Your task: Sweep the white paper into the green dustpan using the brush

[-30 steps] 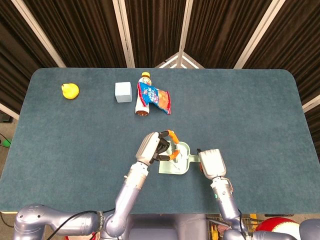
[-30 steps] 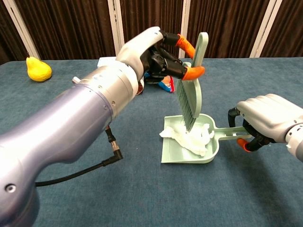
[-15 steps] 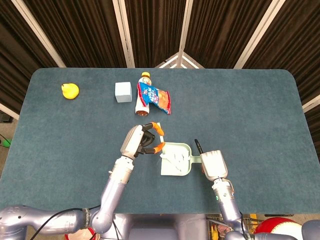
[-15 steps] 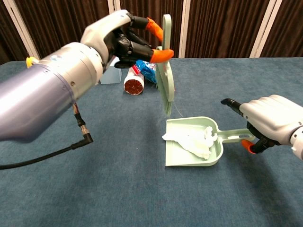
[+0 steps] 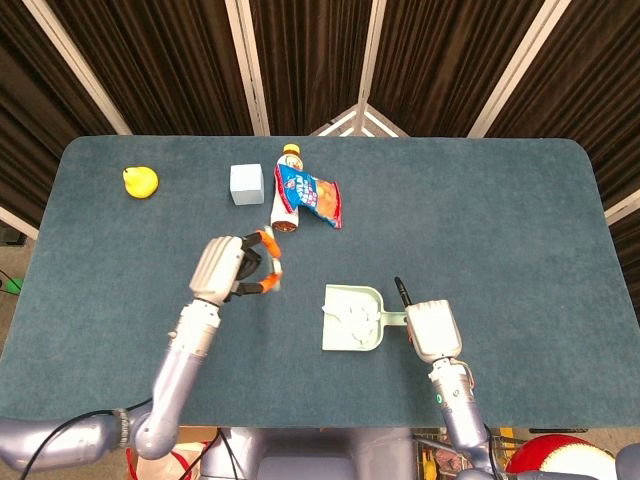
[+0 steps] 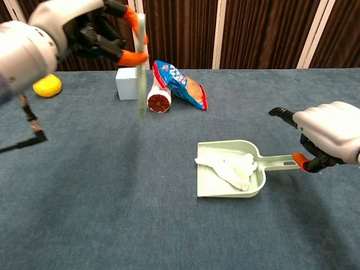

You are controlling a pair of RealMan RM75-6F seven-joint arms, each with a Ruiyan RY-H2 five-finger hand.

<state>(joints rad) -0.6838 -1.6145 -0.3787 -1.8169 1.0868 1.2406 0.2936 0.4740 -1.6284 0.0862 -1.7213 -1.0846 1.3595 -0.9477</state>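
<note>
The green dustpan (image 5: 340, 340) (image 6: 225, 193) lies flat on the blue table, and the crumpled white paper (image 5: 351, 317) (image 6: 232, 168) sits inside it. My left hand (image 5: 228, 268) (image 6: 79, 28) grips the pale green brush (image 5: 272, 262) (image 6: 139, 73) upright, bristles down, raised above the table and well left of the pan. My right hand (image 5: 432, 330) (image 6: 329, 138) is at the end of the pan's handle (image 6: 278, 163), fingers curled against it and thumb lifted.
At the back stand a yellow pear (image 5: 140, 181) (image 6: 48, 85), a pale blue box (image 5: 245, 184) (image 6: 126, 84), a lying bottle (image 5: 285, 205) (image 6: 158, 100) and a snack bag (image 5: 318, 196) (image 6: 180, 84). A black cable (image 6: 22, 140) hangs at the left.
My left hand has lifted the brush out of the dustpan and carried it left, away from the pan. The paper stays in the pan. My right hand has opened wider at the end of the handle.
</note>
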